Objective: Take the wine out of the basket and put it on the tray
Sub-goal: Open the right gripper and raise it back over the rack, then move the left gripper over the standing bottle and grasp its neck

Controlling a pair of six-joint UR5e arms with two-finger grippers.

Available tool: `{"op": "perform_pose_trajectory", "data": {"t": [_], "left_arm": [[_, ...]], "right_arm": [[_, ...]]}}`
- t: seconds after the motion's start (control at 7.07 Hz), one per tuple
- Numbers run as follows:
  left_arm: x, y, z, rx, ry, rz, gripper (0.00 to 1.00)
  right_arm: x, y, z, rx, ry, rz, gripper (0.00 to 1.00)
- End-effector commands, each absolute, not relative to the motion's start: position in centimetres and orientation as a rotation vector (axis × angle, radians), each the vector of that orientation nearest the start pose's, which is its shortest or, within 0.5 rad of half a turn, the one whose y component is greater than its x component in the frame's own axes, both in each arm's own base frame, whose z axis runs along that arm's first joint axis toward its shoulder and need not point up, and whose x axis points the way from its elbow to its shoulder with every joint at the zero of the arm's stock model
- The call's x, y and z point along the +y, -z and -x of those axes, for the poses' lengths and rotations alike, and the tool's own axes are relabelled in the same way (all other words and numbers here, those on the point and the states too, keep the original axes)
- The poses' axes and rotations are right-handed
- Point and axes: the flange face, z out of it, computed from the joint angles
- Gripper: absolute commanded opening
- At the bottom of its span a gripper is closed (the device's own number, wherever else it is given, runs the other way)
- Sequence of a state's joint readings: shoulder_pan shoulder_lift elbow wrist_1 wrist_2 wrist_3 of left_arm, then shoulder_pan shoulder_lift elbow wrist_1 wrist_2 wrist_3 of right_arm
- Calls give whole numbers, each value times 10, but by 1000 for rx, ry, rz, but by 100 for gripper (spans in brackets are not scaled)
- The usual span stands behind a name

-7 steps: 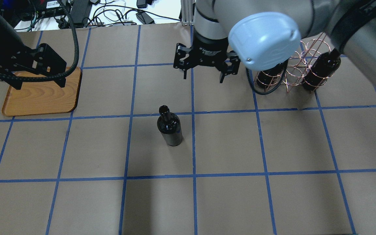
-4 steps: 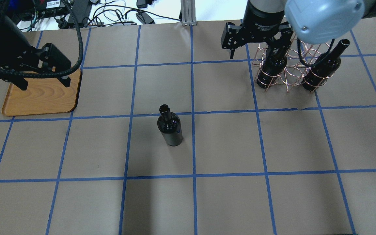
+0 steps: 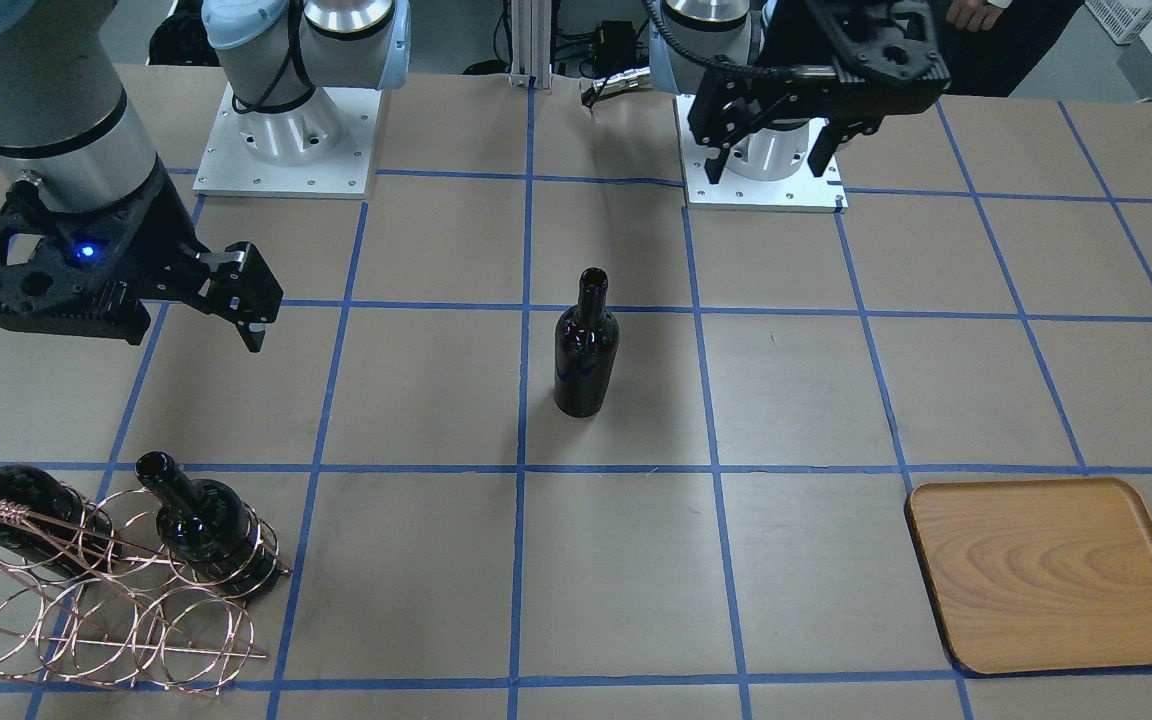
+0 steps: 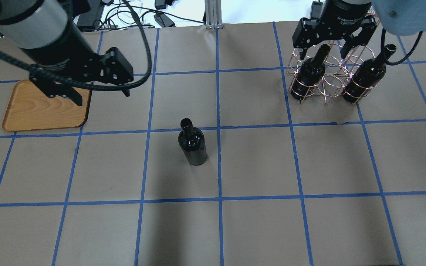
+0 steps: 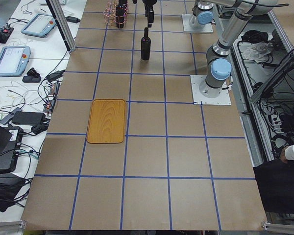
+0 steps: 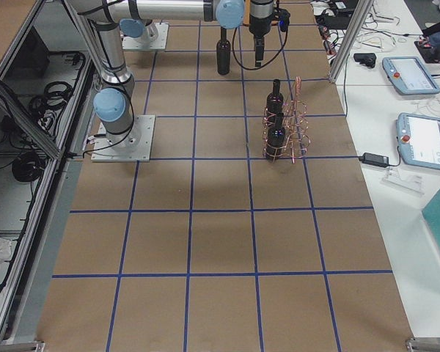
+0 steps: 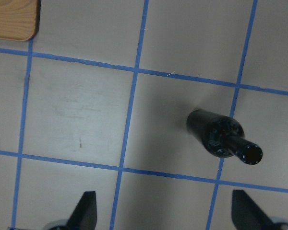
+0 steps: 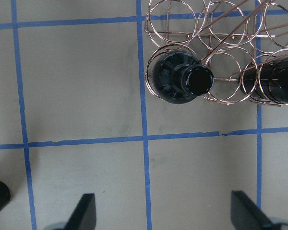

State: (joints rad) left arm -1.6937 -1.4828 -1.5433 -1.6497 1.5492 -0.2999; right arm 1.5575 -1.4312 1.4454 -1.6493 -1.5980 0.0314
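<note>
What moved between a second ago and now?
The right gripper swept from mid-table to the robot's right and hangs short of the basket, on the robot's side of it. The left gripper slid toward the centre. Both are open, nothing gripped. The standing bottle, basket and tray did not move.

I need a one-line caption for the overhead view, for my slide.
Right gripper hovers open near the basket; one wine bottle stands mid-table.

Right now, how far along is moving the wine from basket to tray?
Done: one bottle stands on the table, out of the basket. In hand: nothing; the right gripper is open near a racked bottle, the left gripper open, empty. Left: the tray is bare; the basket holds a second racked bottle too.
</note>
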Motion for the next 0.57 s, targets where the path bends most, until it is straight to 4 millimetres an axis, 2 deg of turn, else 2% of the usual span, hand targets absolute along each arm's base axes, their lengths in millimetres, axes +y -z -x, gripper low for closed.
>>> {"op": "perform_pose_trajectory", "data": {"t": [0.0,0.14,0.42], "left_arm": [[-439,-500,252,3159,55,228,100],[-439,-483,271,3097,36,144,100],[-452,-463,284,3101,29,79,100]], "right_arm": [[-556,-493,-120,3168,136,-77,100],[-552,-489,-120,3173,115,-77,100],[-548,-482,-124,3140,87,-70,100]]}}
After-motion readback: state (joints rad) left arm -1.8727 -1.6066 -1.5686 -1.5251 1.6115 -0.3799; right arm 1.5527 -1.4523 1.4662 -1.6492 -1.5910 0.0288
